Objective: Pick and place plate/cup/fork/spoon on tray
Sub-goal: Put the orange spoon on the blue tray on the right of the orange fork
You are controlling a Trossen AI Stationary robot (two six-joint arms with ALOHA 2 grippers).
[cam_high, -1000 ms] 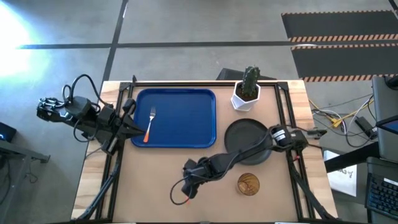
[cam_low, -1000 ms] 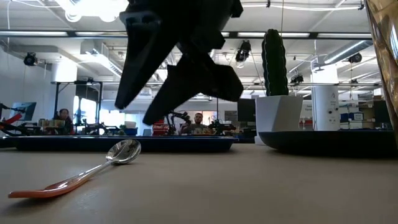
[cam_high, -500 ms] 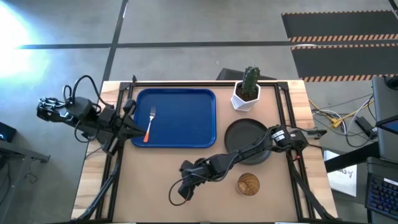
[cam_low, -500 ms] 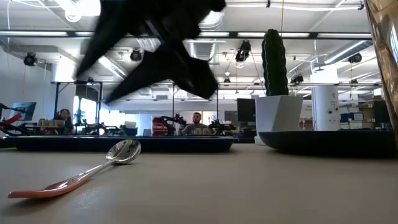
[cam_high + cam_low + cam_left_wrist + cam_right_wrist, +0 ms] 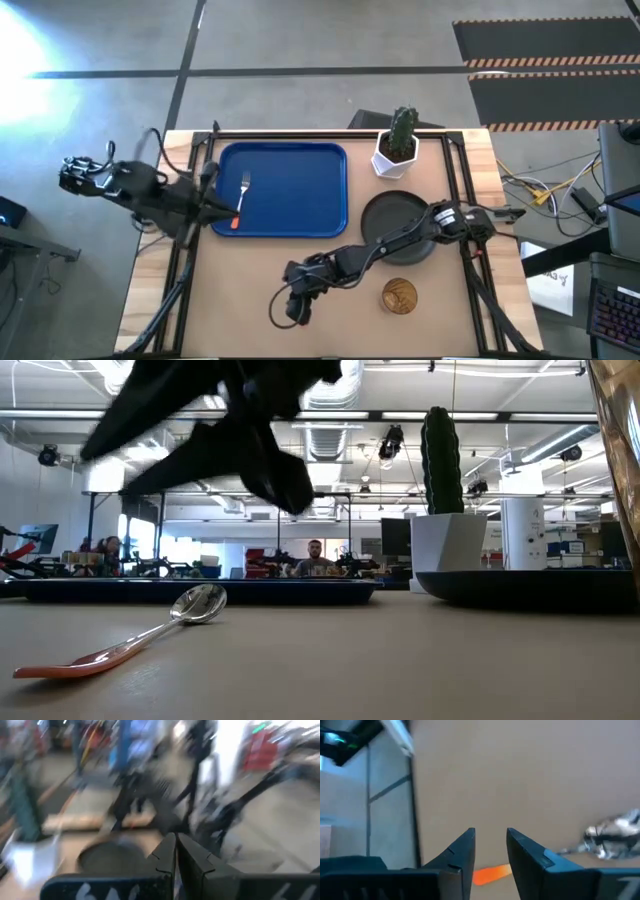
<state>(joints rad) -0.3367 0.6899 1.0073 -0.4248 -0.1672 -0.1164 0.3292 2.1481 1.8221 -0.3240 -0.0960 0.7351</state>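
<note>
The spoon lies flat on the table, its orange handle toward the near edge and its silver bowl toward the tray. My right gripper hovers open above the handle end, and the handle shows below the gap between the fingers. It does not touch the spoon. The fork lies on the left part of the blue tray. My left gripper is shut and empty at the tray's left rim, by the fork's handle. The black plate and the amber cup stand on the table to the right.
A white pot with a green cactus stands behind the plate, right of the tray. My right arm reaches low over the plate's near side and past the cup. People sit in the room beyond the table.
My right gripper has gone toward the table's left and near edges, staying open above the spoon, which has not moved. My left arm has started to move by the tray's left rim, and its wrist view is blurred.
</note>
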